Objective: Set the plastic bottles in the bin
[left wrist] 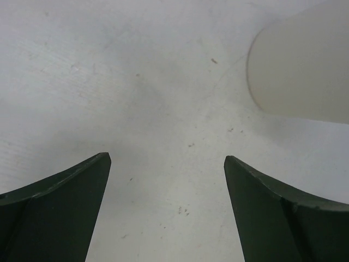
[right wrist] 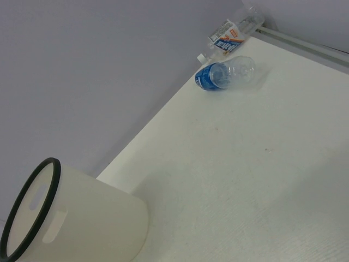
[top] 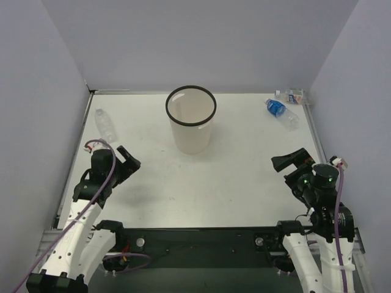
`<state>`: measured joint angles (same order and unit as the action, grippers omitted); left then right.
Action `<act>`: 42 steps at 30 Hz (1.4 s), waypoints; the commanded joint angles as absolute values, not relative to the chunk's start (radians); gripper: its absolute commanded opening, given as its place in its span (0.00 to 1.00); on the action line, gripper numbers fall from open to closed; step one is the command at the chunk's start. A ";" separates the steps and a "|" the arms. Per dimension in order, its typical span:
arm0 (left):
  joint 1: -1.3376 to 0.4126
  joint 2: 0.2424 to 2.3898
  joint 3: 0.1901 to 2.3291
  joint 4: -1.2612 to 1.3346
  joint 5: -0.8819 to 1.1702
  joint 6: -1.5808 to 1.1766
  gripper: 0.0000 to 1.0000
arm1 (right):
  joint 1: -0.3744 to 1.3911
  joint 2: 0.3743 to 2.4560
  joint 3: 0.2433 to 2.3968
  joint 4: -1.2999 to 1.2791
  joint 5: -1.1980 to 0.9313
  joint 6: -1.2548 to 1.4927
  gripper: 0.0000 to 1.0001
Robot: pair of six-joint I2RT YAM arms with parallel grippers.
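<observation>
The bin (top: 191, 141), white with a black rim, stands upright at the table's far middle; it also shows as a pale wall (left wrist: 302, 71) and lies across the lower left of the right wrist view (right wrist: 82, 224). A plain clear bottle (top: 105, 124) lies by the left wall. Over at the far right corner, a blue-labelled bottle (top: 281, 112) (right wrist: 226, 73) and an orange-and-white labelled one (top: 291, 95) (right wrist: 232, 33) lie on their sides. My left gripper (top: 129, 160) (left wrist: 166, 158) is open over bare table, below the plain bottle. My right gripper (top: 287, 168) is open, well short of the two right-hand bottles; its fingers are outside its own wrist view.
Grey walls close the white table (top: 238, 177) on the left, back and right, with a metal rail (top: 314, 137) along the right edge. A black base plate (top: 195, 238) spans the near edge between the arm mounts.
</observation>
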<state>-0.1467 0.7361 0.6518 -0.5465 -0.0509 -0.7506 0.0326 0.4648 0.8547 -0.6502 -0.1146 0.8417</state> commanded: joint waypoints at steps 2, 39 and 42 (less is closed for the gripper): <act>-0.134 0.684 0.658 -0.775 -0.235 -0.991 0.97 | 0.028 0.502 0.859 -0.677 -0.063 0.842 1.00; -0.026 2.173 2.074 -1.052 -0.761 -0.608 0.97 | 0.067 0.928 1.144 -0.735 -0.227 0.542 0.94; -0.006 2.194 2.076 -1.036 -0.749 -0.592 0.97 | 0.071 0.978 1.155 -0.735 -0.225 0.532 0.93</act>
